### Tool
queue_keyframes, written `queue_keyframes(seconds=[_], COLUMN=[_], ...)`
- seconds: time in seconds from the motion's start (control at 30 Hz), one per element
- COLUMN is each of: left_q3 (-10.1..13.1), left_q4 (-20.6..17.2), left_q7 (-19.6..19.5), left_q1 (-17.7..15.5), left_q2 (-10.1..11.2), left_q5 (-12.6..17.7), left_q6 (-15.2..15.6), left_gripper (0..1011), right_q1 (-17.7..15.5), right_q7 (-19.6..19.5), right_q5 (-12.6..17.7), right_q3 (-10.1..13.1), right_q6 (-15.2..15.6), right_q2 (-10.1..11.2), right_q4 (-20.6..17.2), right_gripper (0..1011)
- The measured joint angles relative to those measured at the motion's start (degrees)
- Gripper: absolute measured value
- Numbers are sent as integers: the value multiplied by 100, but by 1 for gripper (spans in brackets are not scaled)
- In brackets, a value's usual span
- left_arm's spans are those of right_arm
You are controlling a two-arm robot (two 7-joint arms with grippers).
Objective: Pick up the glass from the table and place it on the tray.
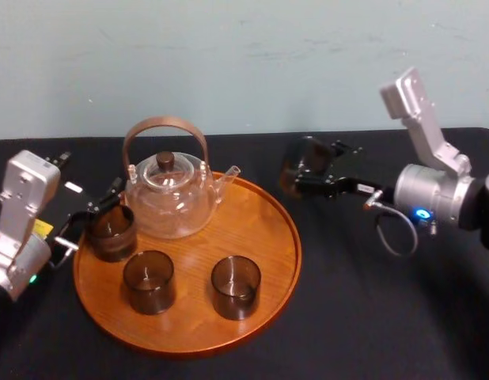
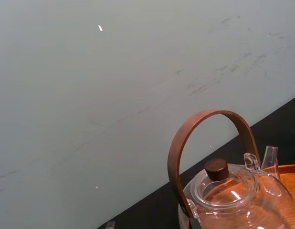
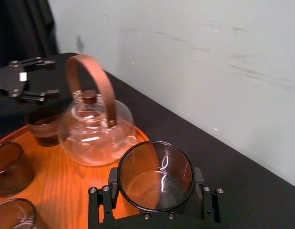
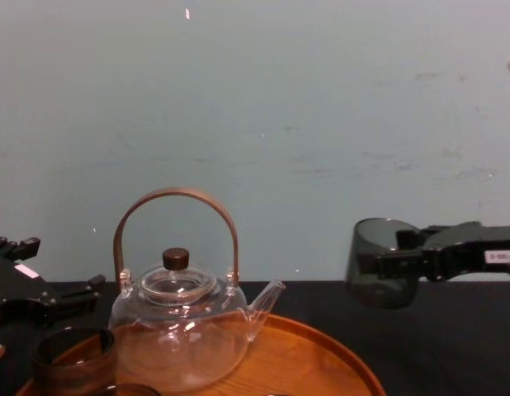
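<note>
Right fingers point(image 1: 330, 187) pinch the glass point(image 1: 300, 164) aloft at the tray's point(image 1: 286, 237) two o'clock, so next I should carry it over and lower.

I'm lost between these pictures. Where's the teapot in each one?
Head view: teapot left of centre.
Left wrist view: teapot lower right.
Right wrist view: teapot left of centre, beyond the glass in the right pincer.
Chest view: teapot lower left.
Shared landmark: the orange tray beneath it.

Arms are blocky silver-grey, right arm point(image 1: 434, 186) has a looped grey cable point(image 1: 395, 233) and a blue light point(image 1: 419, 214) (left arm point(image 1: 19, 218): green light point(image 1: 32, 278), yellow sticker point(image 1: 43, 229)). The right gripper point(image 3: 154, 200) is black, tiny screws point(image 3: 92, 190).
</note>
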Motion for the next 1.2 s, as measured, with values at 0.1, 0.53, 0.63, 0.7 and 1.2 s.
queue_keyframes(seconds=[0.1, 0.53, 0.63, 0.7, 1.2], left_q3=[0, 0, 0, 0, 0], left_q4=[0, 0, 0, 0, 0], left_q7=[0, 0, 0, 0, 0], left_q1=[0, 0, 0, 0, 0], left_q2=[0, 0, 0, 0, 0], left_q5=[0, 0, 0, 0, 0], left_q6=[0, 0, 0, 0, 0], left_gripper=[1001, 1002, 1001, 1001, 1001], right_q1=[61, 313, 357, 377, 507], right_q7=[75, 225, 241, 248, 236], right_q5=[10, 26, 3, -17, -261], right_q3=[-130, -583, -674, -715, -907], right_q6=[-35, -213, -258, -286, -547], right_q2=[-52, -384, -457, -493, -777], right_q4=[49, 387, 500, 568, 1311], right_gripper=[904, 904, 904, 904, 904])
